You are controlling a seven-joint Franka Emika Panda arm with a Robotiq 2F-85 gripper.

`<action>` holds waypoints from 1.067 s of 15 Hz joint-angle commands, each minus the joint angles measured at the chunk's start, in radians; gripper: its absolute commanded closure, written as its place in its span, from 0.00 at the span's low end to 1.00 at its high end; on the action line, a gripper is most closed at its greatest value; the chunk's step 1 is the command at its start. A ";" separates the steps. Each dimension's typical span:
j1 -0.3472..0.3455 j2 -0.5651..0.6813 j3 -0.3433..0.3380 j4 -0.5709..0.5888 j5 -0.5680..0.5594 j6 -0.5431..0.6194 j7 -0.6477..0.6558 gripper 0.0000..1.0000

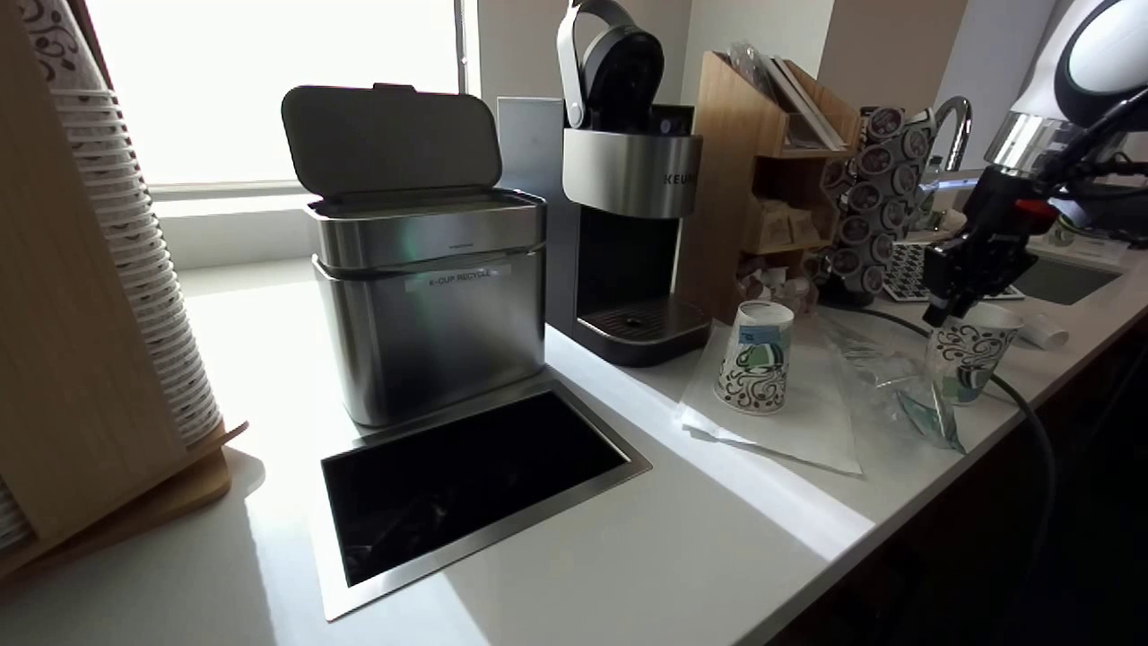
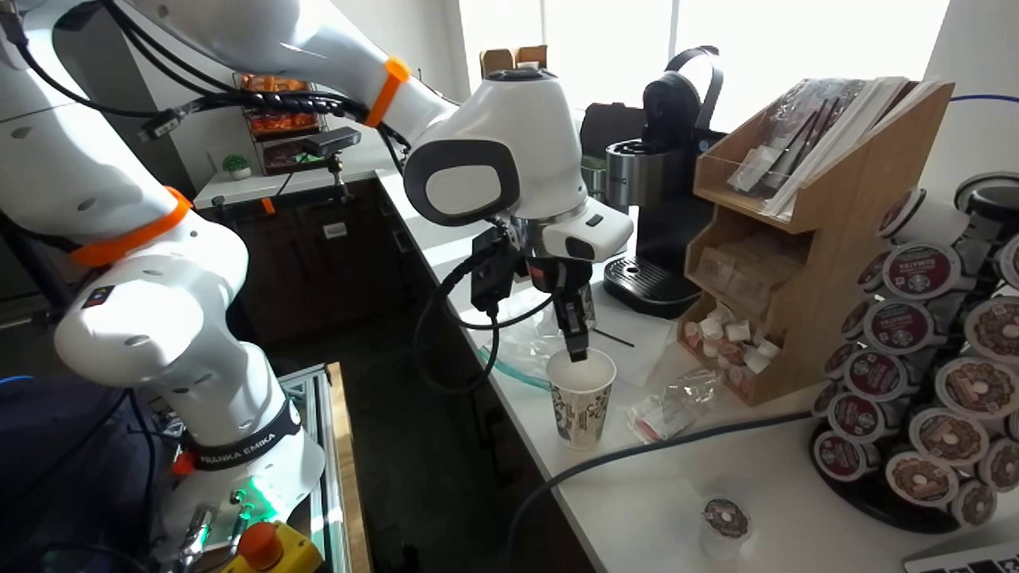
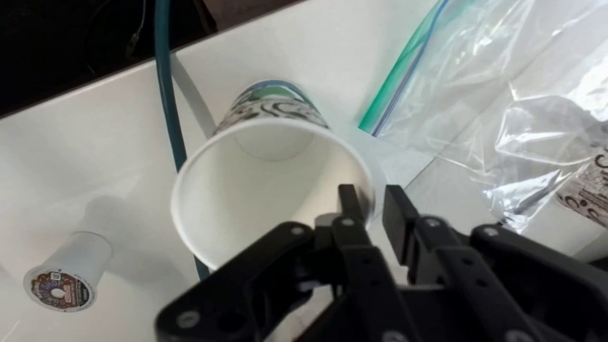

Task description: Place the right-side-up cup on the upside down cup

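Observation:
The right-side-up cup (image 1: 978, 350) stands on the counter near its front edge, wide rim upward. It also shows in an exterior view (image 2: 581, 406) and in the wrist view (image 3: 256, 190). My gripper (image 3: 370, 190) is at its rim, pointing down. One finger is inside the cup and one outside, with a gap between them and the rim. It also shows at the rim in both exterior views (image 1: 938, 314) (image 2: 576, 350). The upside down cup (image 1: 755, 363) stands on a white sheet, narrow base upward. It is partly visible at the wrist view's right edge (image 3: 589, 190).
A clear plastic bag (image 3: 475, 109) lies between the cups. A dark hose (image 2: 661, 446) crosses the counter beside the right-side-up cup. A coffee maker (image 1: 632, 179), wooden organizer (image 1: 726, 179) and K-cup rack (image 2: 915, 358) stand behind. A loose K-cup (image 2: 724, 529) lies nearby.

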 commanded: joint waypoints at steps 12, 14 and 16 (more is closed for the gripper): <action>0.053 -0.126 0.065 0.077 -0.027 -0.154 -0.039 0.99; 0.078 -0.136 0.089 0.098 -0.032 -0.163 -0.053 0.99; 0.106 -0.138 0.111 0.120 -0.029 -0.159 -0.065 0.99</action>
